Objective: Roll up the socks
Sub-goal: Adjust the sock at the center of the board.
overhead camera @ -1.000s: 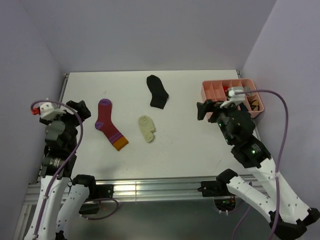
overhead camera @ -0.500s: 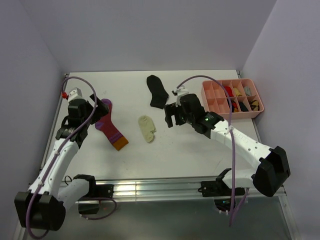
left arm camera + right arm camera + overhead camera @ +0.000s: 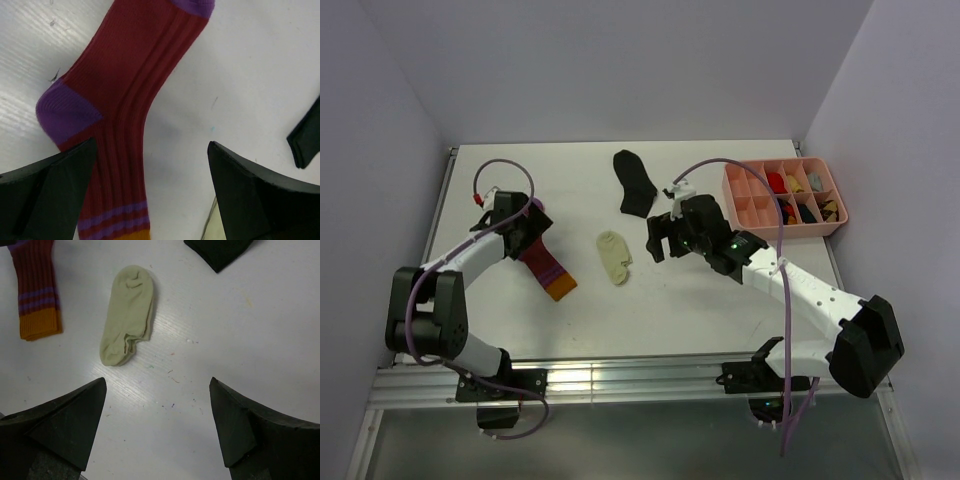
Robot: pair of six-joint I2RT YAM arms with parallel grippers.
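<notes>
- Currently the left hand (image 3: pixel 152 145) is hovering released over the magenta sock (image 3: pixel 120 90) lying on the counter (image 3: pixel 240 60).
- Right hand (image 3: pixel 157 382) is hovering released near the cream sock (image 3: pixel 127 315).
- Pinching one end squarely is looking wisest.

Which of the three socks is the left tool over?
The long magenta ribbed sock with purple stripes and orange end; the open left tool hangs above it. The small cream sock and black ankle sock lie apart, farther right.
</notes>
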